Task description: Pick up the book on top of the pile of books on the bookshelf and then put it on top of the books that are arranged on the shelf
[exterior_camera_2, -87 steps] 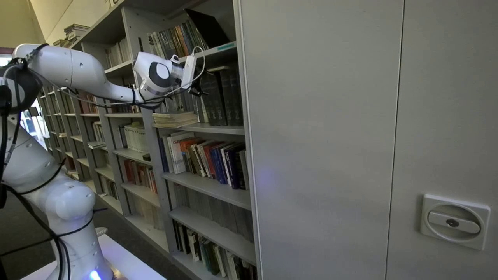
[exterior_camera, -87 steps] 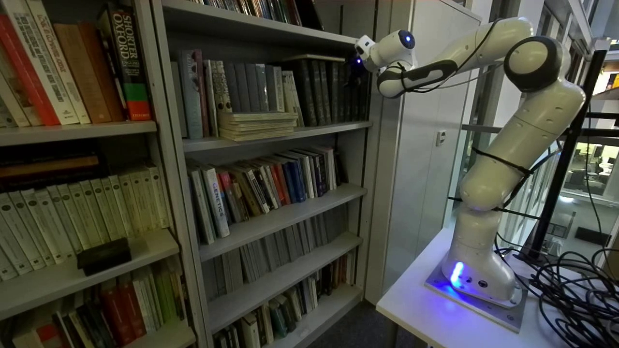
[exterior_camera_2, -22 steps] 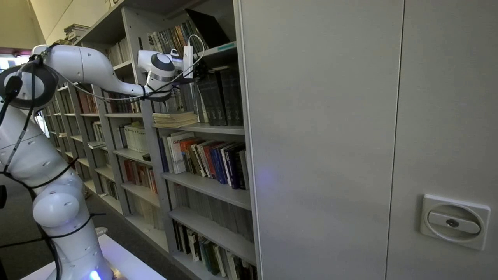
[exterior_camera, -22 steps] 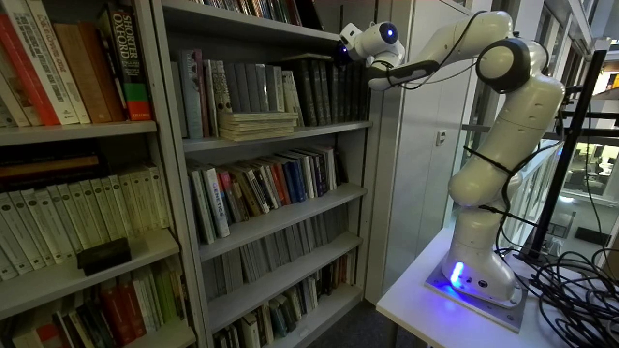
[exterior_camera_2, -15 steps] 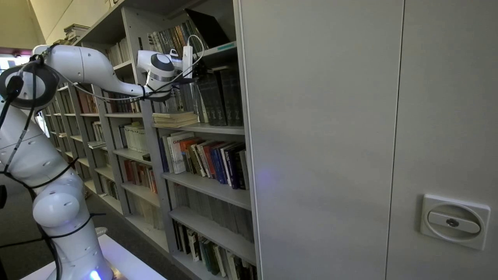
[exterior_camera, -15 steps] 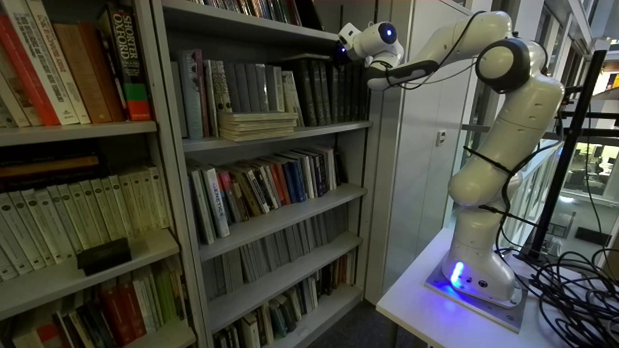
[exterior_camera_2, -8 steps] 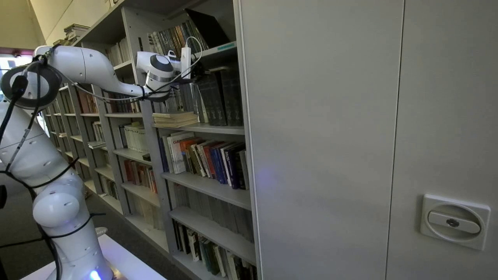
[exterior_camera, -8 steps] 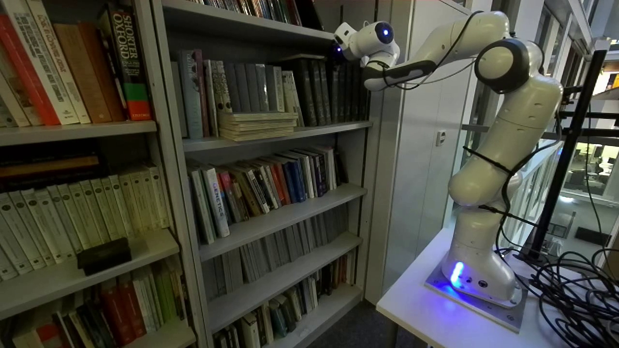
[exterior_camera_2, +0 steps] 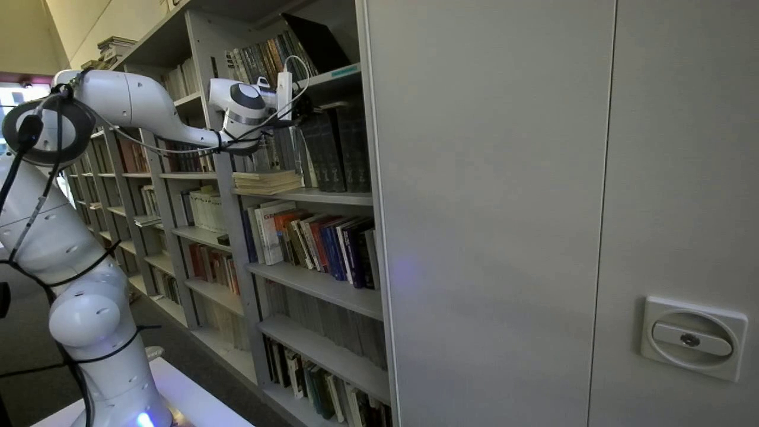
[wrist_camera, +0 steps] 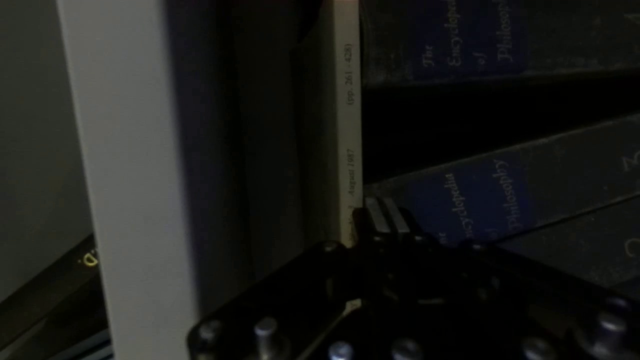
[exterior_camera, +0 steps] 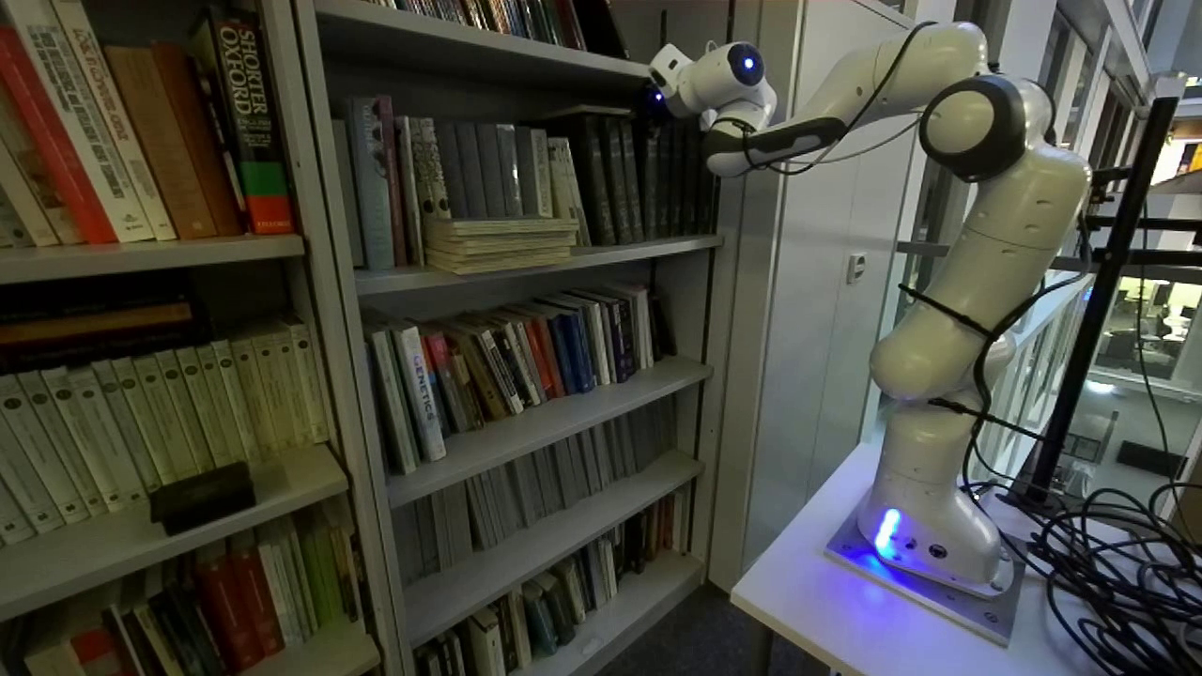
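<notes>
Fingers [wrist_camera: 376, 215] tog., nr thin bk [wrist_camera: 349, 125] atop encyc. vols [wrist_camera: 545, 177].

Gripper [exterior_camera_2: 308, 109] near dark upright books [exterior_camera_2: 324, 153]

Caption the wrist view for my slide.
Shut pincer near a thin book marked August 1987, lying on top of Encyclopedia of Philosophy volumes.
</notes>
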`<state>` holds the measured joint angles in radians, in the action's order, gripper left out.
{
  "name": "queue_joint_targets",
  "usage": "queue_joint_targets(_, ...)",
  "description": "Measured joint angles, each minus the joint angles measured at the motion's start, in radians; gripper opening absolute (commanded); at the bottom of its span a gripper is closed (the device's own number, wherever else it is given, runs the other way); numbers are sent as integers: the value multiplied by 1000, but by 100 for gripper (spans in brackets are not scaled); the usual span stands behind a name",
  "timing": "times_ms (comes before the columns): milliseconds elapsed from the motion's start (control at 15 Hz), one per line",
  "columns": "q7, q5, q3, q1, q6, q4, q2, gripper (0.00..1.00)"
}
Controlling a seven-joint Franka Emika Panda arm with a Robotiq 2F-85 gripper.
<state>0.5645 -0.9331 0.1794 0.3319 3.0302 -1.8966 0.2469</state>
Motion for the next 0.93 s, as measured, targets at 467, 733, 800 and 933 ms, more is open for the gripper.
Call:
queue_joint_targets(467, 0, 0, 0, 30, 0, 2, -1, 0)
queue_joint_targets(733, 0, 0, 0, 38, 0, 2, -1, 0)
queue_joint_targets(800, 0, -1, 0, 38, 0, 2, -1, 0)
queue_joint_targets(933, 0, -7, 0, 39, 0, 5, -2, 0)
